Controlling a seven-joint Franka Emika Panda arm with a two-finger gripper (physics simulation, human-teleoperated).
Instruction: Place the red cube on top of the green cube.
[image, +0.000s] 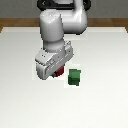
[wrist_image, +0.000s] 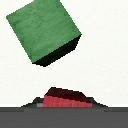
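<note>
The green cube (image: 74, 76) sits on the white table, just to the exterior view's right of the arm's hand. The red cube (image: 59, 73) shows only as a small dark red patch under the hand, close beside the green cube and apart from it. My gripper (image: 58, 75) is down over the red cube, and its fingers are mostly hidden by the hand. In the wrist view the red cube (wrist_image: 67, 98) lies right against the gripper's grey body, with grey finger parts tight on both its sides. The green cube (wrist_image: 44, 31) lies a short way beyond it.
The white table (image: 20, 100) spreads all around the two cubes. A brown floor strip (image: 15, 21) runs along the far edge. The arm's white body (image: 60, 25) rises above the cubes.
</note>
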